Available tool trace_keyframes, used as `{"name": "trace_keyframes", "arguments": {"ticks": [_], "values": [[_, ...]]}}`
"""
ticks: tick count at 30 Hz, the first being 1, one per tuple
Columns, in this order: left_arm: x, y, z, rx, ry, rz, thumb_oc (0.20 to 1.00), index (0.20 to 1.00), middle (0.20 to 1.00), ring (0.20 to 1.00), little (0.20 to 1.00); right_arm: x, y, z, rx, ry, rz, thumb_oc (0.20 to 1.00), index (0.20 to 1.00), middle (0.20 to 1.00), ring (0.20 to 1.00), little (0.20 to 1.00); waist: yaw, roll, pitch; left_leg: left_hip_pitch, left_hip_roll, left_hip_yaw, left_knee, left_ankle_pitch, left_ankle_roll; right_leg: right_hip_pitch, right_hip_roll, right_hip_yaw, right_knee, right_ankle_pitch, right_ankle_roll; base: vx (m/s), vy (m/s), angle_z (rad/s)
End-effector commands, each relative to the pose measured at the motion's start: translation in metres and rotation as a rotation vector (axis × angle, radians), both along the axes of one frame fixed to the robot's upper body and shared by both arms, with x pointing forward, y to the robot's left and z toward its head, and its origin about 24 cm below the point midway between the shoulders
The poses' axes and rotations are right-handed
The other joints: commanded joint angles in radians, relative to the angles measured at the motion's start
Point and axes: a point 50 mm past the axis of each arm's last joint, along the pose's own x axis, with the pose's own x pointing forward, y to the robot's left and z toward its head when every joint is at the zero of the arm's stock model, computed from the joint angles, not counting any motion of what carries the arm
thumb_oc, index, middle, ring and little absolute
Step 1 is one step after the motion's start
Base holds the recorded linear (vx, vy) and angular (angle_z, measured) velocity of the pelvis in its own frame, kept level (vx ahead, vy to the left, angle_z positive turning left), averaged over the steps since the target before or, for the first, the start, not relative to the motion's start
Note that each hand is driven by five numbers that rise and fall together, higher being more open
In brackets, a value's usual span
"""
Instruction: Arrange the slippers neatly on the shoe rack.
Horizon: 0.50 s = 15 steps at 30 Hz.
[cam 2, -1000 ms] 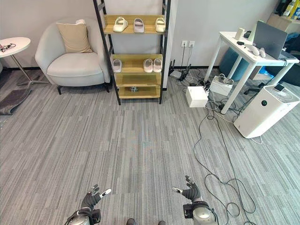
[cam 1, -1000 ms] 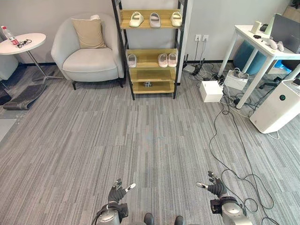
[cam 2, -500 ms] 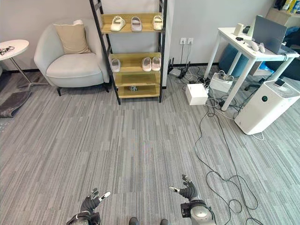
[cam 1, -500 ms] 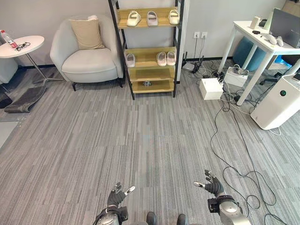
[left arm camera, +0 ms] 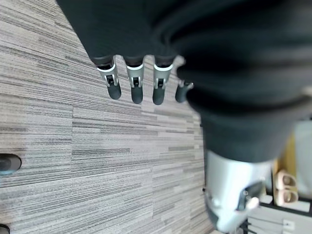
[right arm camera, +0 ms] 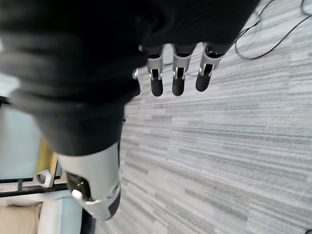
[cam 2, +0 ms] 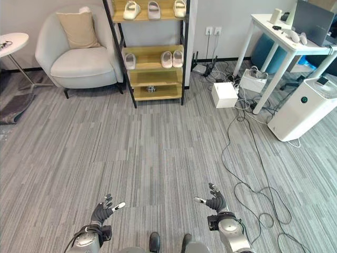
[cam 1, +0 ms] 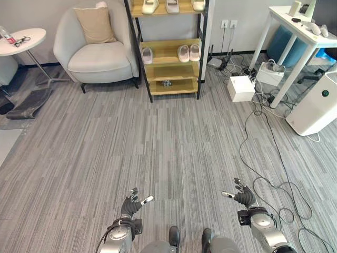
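Left eye view: shoe rack point(cam 1: 169, 50) higher in frame, camera shifted; left hand point(cam 1: 131, 205), right hand point(cam 1: 243, 197) fingers spread, empty.

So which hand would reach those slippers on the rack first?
Neither yet: left hand and right hand hang open, level, far from the shoe rack. The slippers sit near the centre, faintly favouring the left.

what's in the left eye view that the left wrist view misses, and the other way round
Left eye view alone: the armchair, white desk, air purifier and open right hand. Left wrist view alone: a close look along the left hand and its straight fingers. Shared: the grey carpet and slippers on the shoe rack.
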Motion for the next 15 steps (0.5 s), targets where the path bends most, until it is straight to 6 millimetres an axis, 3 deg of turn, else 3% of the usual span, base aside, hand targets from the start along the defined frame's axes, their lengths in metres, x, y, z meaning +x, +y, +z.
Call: {"name": "trace_keyframes", "arguments": {"ticks": [1, 4, 5, 8, 10, 12, 14, 15], "values": [[0.020, 0.003, 0.019, 0.031, -0.122, -0.021, 1.000, 1.000, 1.000, 1.000, 1.000, 0.021, -0.002, 0.024, -0.007, -0.140, -0.010, 1.000, 1.000, 1.000, 1.000, 1.000, -0.002, -0.035, 0.018, 0.095, 0.012, -0.063, -0.008, -0.150, -0.022, -0.009, -0.055, 0.031, -0.093, 0.144, 0.060, 0.13, -0.023, -0.22], [0.026, 0.004, 0.024, 0.026, -0.149, -0.015, 1.000, 1.000, 1.000, 1.000, 1.000, 0.018, -0.009, 0.023, -0.012, -0.134, -0.040, 1.000, 1.000, 1.000, 1.000, 1.000, -0.018, -0.041, 0.027, 0.113, 0.010, -0.069, -0.009, -0.168, -0.025, -0.028, -0.019, 0.020, -0.182, 0.147, 0.055, 0.17, -0.038, -0.08], [0.031, 0.008, 0.028, 0.030, -0.166, 0.008, 1.000, 1.000, 1.000, 1.000, 1.000, 0.016, -0.017, 0.022, -0.027, -0.129, -0.076, 1.000, 1.000, 1.000, 1.000, 1.000, -0.030, -0.055, 0.029, 0.131, -0.001, -0.073, -0.009, -0.191, -0.030, -0.058, -0.011, -0.035, -0.300, 0.182, 0.060, 0.26, -0.074, -0.05], [0.034, 0.013, 0.032, 0.044, -0.180, 0.024, 1.000, 1.000, 1.000, 1.000, 1.000, 0.010, -0.025, 0.019, -0.032, -0.120, -0.123, 1.000, 1.000, 1.000, 1.000, 1.000, -0.046, -0.054, 0.028, 0.163, 0.007, -0.080, -0.009, -0.215, -0.040, -0.062, 0.000, -0.099, -0.358, 0.205, 0.062, 0.32, -0.082, 0.15], [0.036, 0.016, 0.033, 0.060, -0.181, 0.015, 1.000, 1.000, 1.000, 1.000, 1.000, 0.003, -0.035, 0.019, -0.041, -0.118, -0.159, 1.000, 1.000, 1.000, 1.000, 1.000, -0.064, -0.050, 0.020, 0.193, 0.018, -0.096, -0.009, -0.234, -0.049, -0.055, 0.011, -0.105, -0.367, 0.195, 0.053, 0.35, -0.112, 0.53], [0.032, 0.015, 0.029, 0.057, -0.162, 0.014, 1.000, 1.000, 1.000, 1.000, 1.000, -0.011, -0.052, 0.016, -0.058, -0.094, -0.214, 1.000, 1.000, 1.000, 1.000, 1.000, -0.079, -0.035, -0.014, 0.215, 0.045, -0.100, 0.049, -0.267, -0.076, -0.005, 0.050, -0.100, -0.383, 0.155, 0.013, 0.44, -0.163, 0.42], [0.029, 0.014, 0.026, 0.033, -0.155, 0.024, 1.000, 1.000, 1.000, 1.000, 1.000, -0.012, -0.062, 0.018, -0.067, -0.096, -0.242, 1.000, 1.000, 1.000, 1.000, 1.000, -0.077, -0.025, -0.018, 0.169, 0.053, -0.096, 0.188, -0.221, -0.115, 0.047, 0.067, -0.107, -0.405, 0.138, -0.007, 0.27, -0.103, -0.07], [0.029, 0.014, 0.026, 0.034, -0.155, 0.024, 1.000, 1.000, 1.000, 1.000, 1.000, -0.012, -0.062, 0.018, -0.066, -0.096, -0.242, 1.000, 1.000, 1.000, 1.000, 1.000, -0.079, -0.028, -0.020, 0.164, 0.050, -0.098, 0.188, -0.218, -0.114, 0.044, 0.063, -0.108, -0.407, 0.141, -0.006, 0.32, -0.157, -0.02]]}}
